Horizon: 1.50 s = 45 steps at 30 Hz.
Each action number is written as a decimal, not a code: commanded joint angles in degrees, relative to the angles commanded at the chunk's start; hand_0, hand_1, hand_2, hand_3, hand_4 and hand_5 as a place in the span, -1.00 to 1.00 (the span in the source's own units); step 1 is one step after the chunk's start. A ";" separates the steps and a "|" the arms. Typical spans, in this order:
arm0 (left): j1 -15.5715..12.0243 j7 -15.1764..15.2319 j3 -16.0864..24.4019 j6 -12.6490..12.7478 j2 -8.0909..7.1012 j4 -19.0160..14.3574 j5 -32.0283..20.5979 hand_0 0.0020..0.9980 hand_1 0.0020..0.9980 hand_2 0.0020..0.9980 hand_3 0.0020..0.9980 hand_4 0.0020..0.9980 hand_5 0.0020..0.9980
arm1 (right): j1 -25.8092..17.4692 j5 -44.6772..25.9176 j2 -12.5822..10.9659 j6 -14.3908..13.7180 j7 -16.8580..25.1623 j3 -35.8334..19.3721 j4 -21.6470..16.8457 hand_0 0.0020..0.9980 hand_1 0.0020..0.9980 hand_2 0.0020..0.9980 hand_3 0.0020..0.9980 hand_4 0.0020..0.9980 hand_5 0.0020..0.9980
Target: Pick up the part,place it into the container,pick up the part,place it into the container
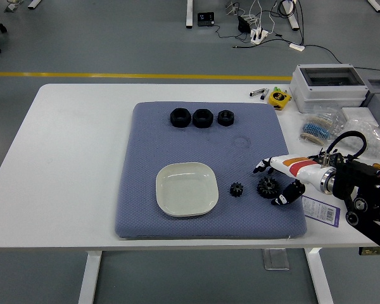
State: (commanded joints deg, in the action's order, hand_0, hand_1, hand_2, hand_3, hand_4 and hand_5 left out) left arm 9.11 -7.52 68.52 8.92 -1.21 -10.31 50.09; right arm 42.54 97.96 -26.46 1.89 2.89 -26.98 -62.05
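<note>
Two black gear parts lie on the blue mat (177, 136): a small gear (236, 189) and a larger gear (267, 186) to its right. A white square dish (185, 188) sits left of them. My right hand (273, 183) is open around the larger gear, fingers (262, 166) above it and thumb (286, 196) just right and below it, not closed on it. The left hand is not in view.
Three black nuts (201, 118) sit in a row at the mat's far edge. A grey box (331, 84), a yellow tape measure (278, 97), bagged parts (316, 131) and a label card (320, 209) lie on the table's right side.
</note>
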 joint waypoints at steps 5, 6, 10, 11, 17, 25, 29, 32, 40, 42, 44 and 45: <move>-0.10 -0.03 0.01 0.01 0.03 0.00 0.09 0.42 0.24 0.28 0.12 0.23 0.37 | -0.07 -0.46 0.25 -1.05 0.76 0.52 1.19 0.34 0.33 0.43 0.35 0.66 -0.81; -0.13 -0.04 0.01 0.01 0.03 0.00 0.12 0.42 0.24 0.28 0.13 0.23 0.37 | -0.10 -0.63 0.29 -1.37 0.96 0.55 1.32 0.20 0.17 0.26 0.12 0.36 -0.79; -0.23 -0.09 0.02 -0.04 0.04 0.00 0.34 0.42 0.24 0.28 0.13 0.23 0.37 | -0.15 -1.03 0.43 -2.06 1.56 0.80 1.91 0.20 0.17 0.26 0.12 0.36 -0.79; -0.25 -0.10 0.05 -0.05 0.04 0.00 0.42 0.42 0.24 0.28 0.13 0.23 0.37 | -0.13 -1.01 0.43 -1.98 1.54 0.89 1.99 0.20 0.17 0.26 0.12 0.36 -0.79; -0.36 -0.14 0.10 -0.09 0.04 0.00 0.68 0.42 0.24 0.28 0.12 0.23 0.37 | -0.20 -0.80 0.30 -1.46 1.25 1.07 2.10 0.03 0.03 0.11 0.00 0.26 -0.88; -0.28 -0.08 -0.08 -0.15 -0.01 0.00 0.41 0.42 0.24 0.28 0.12 0.23 0.36 | -0.22 -1.25 -0.01 -1.51 1.72 0.57 1.79 -0.24 -0.14 -0.06 -0.10 0.19 -1.00; -0.17 -0.03 -0.10 -0.16 0.00 0.00 0.27 0.42 0.24 0.28 0.12 0.23 0.36 | -0.23 -1.66 -0.36 -2.26 2.27 -0.29 0.78 -0.24 -0.14 -0.06 -0.10 0.19 -1.00; -0.11 -0.01 -0.04 -0.15 0.01 0.00 0.20 0.42 0.24 0.28 0.13 0.23 0.36 | -0.20 -1.93 -0.66 -2.68 2.50 -0.94 -0.36 -0.25 -0.16 -0.09 -0.12 0.16 -1.00; -0.01 -0.03 0.05 -0.16 -0.01 0.00 0.24 0.42 0.25 0.28 0.13 0.23 0.36 | 1.19 -1.62 -0.64 -3.24 1.65 -0.91 -6.19 -0.24 -0.17 -0.09 -0.12 0.17 -0.94; 0.05 -0.05 0.05 -0.18 -0.02 0.00 0.33 0.42 0.25 0.28 0.13 0.23 0.36 | 2.04 -1.48 -0.23 -3.42 1.40 -0.16 -7.88 -0.23 -0.17 -0.08 -0.11 0.16 -0.96; 0.08 -0.04 0.02 -0.16 -0.03 0.00 0.23 0.42 0.25 0.28 0.13 0.23 0.36 | 3.03 -1.36 0.50 -3.73 1.12 0.70 -9.34 -0.23 -0.17 -0.08 -0.11 0.16 -0.96; 0.09 -0.03 0.02 -0.16 -0.04 0.00 0.16 0.42 0.25 0.28 0.13 0.23 0.36 | 3.64 -1.24 1.07 -3.91 0.90 1.25 -10.10 -0.23 -0.17 -0.08 -0.11 0.16 -0.96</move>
State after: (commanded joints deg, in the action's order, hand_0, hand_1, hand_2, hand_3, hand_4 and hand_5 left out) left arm 9.20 -7.55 68.55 8.77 -1.26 -10.31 50.24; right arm 46.18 96.71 -25.39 -2.02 3.79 -25.73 -72.15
